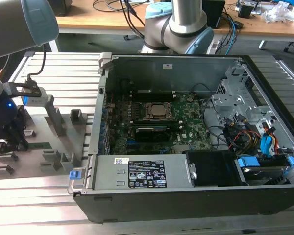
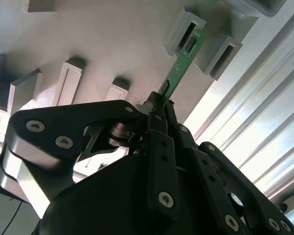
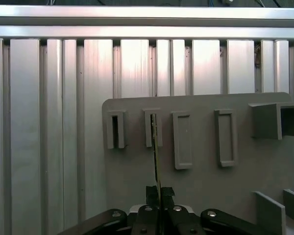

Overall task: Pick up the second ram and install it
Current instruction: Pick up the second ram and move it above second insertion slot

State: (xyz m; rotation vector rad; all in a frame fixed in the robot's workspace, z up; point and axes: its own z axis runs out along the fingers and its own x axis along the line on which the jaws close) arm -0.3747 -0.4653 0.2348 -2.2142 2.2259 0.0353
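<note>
Exterior view: an open computer case (image 1: 108, 176) is seen on a slotted aluminium table (image 1: 63, 73), and a gray fixture plate (image 1: 36, 166) is laid just beside it on the exterior view's left.
Gripper: the gripper (image 2: 160, 102) is clamped on one end of the second ram. Its dark fingers (image 2: 159, 142) are pressed against the stick's two flat faces, as is seen in both wrist views.
Second ram: the second ram (image 2: 182, 66), a thin green stick, is held on edge over the fixture plate. Its far end is above a slotted upright block (image 2: 179, 29).
Block row: in the first wrist view the stick (image 3: 155, 152) is seen edge-on as a thin line. It runs from the fingertips to a block next to the end of a row of four.
Contact with plate: whether the stick's lower edge is touching the plate cannot be told.
Place in the scene: in the exterior view a short green strip (image 1: 39, 145) is seen on the plate just beside the gripper (image 1: 14, 142), at the far left and well apart from the case.
Motherboard: a large green motherboard (image 1: 122, 132) is laid on the floor of the case, with a processor socket (image 1: 157, 110) near its middle.
Arm: the arm's base (image 1: 179, 24) is mounted on the far side of the case, and a gray-and-blue joint (image 1: 19, 19) is seen above the plate.
</note>
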